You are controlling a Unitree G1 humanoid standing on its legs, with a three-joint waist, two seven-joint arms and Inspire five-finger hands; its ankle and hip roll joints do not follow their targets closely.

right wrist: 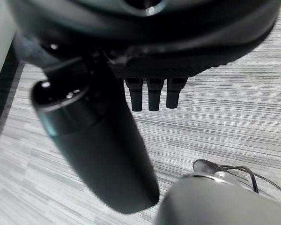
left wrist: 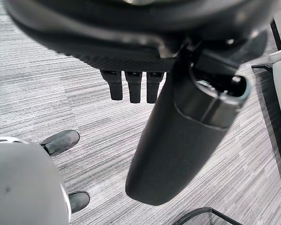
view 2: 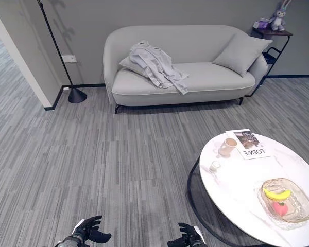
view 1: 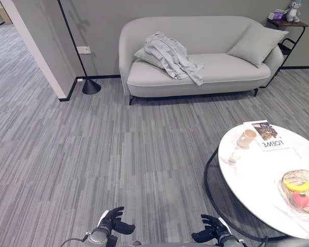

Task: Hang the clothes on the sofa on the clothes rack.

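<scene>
A crumpled light-grey garment [view 1: 171, 55] lies on the left half of the pale grey sofa [view 1: 237, 72], draped over a cushion and spilling onto the seat. The sofa stands against the far wall, across a stretch of carpet from me. My left hand [view 1: 113, 222] hangs low at the picture's bottom edge, fingers relaxed and holding nothing. My right hand [view 1: 212, 230] hangs beside it, likewise open and holding nothing. In the wrist views the fingers [left wrist: 133, 86] of the left hand and the fingers [right wrist: 152, 93] of the right hand point down over bare carpet.
A round white table [view 1: 257, 177] stands close at the right with a cup [view 1: 246, 138], a magazine [view 1: 268, 135] and a glass fruit bowl [view 1: 301, 191]. A black clothes rack [view 1: 90, 86] stands left of the sofa by a wall corner. A side shelf [view 1: 287, 24] with a plush toy is at far right.
</scene>
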